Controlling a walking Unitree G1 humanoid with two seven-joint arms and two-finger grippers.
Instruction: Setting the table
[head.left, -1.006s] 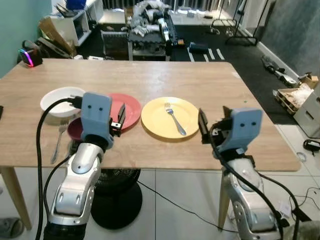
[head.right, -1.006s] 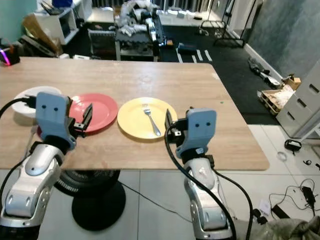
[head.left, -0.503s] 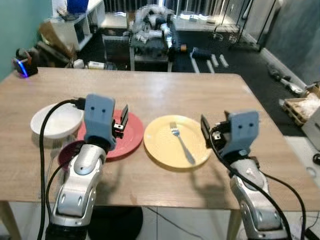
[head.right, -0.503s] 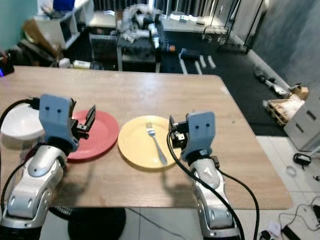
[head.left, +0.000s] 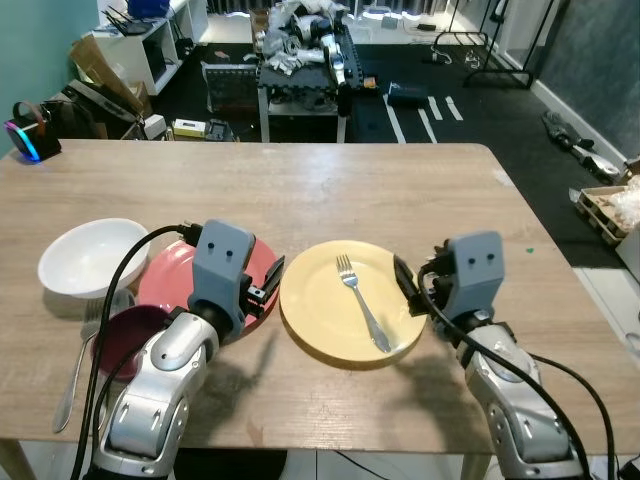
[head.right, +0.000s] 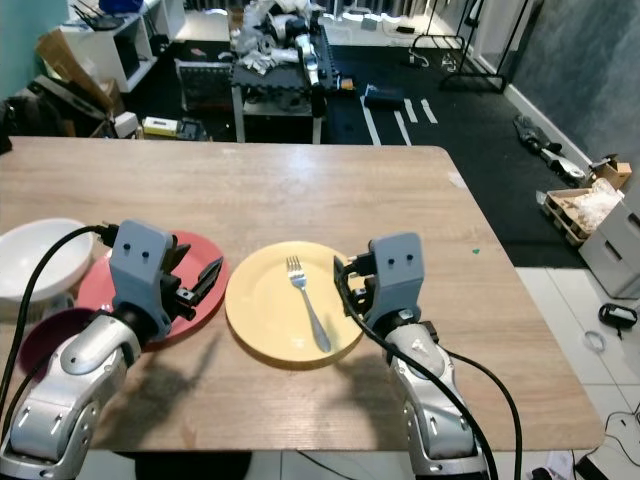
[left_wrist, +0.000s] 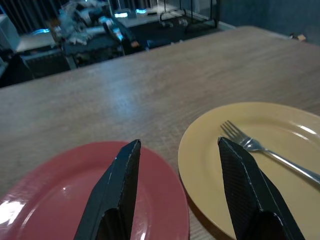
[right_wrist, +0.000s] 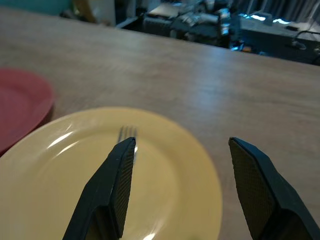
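Currently both claws gape wide w/ nothing held: right gripper (right_wrist: 177, 192) hangs over yellow plate (head.left: 320, 320) near rim, fork (head.left: 362, 307) just ahead, so you're lined up to grab; left gripper (left_wrist: 175, 192) straddles red plate (left_wrist: 75, 195)/yellow gap.

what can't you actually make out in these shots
- Dark red bowl: left eye view, near side hidden behind the left arm.
- Spoon or fork by it: too small to tell which.
- Red plate: right eye view, middle covered by the left gripper.
- Far shelf clutter: too small to identify.
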